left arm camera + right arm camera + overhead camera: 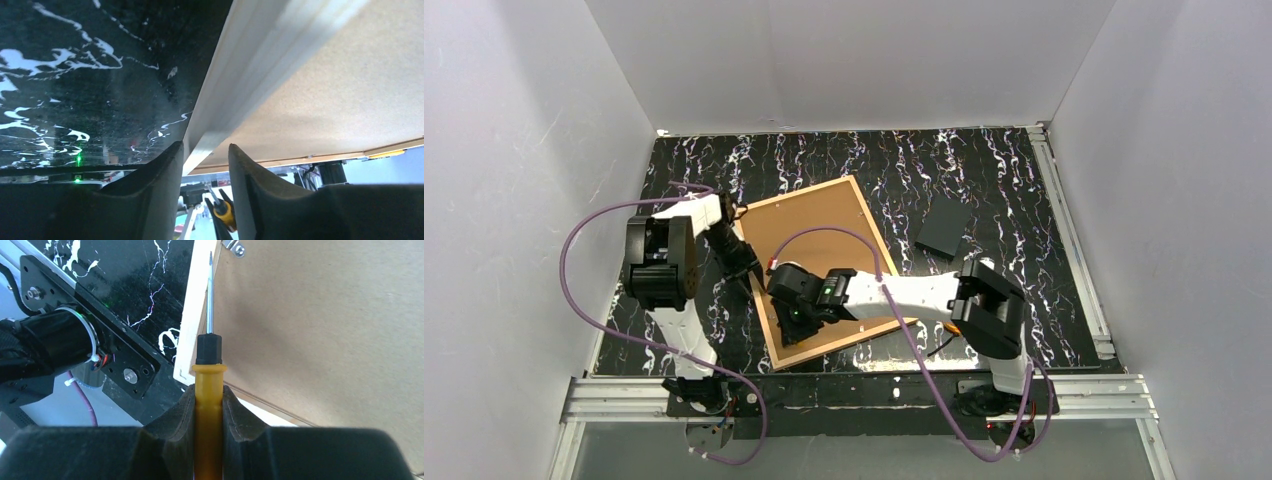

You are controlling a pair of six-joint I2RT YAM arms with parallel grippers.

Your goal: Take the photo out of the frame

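— While both arms bend over the black, white-veined marble table (984,170), how is that thin light-orange wooden frame (799,193) lying?
— Back side up, left of the middle. Its long axis runs from the near edge towards the back wall, with the far end swung a little to the left. The photo (814,210) sits inside it, and only its brown board backing shows.
— And the left claw (205,147)?
— It's down at the frame's left long side, two dark fingers pinched on the pale wood strip, one on either side.
— The right claw (209,390)?
— Over the near-left corner, clamped around a yellow-handled screwdriver (209,352). The thin steel blade lies along the seam where board meets frame, its tip just short of a small metal clip (233,247).
— Anything else out there?
— A small flat black rectangle (942,228), off to the right of the frame and apart from it.
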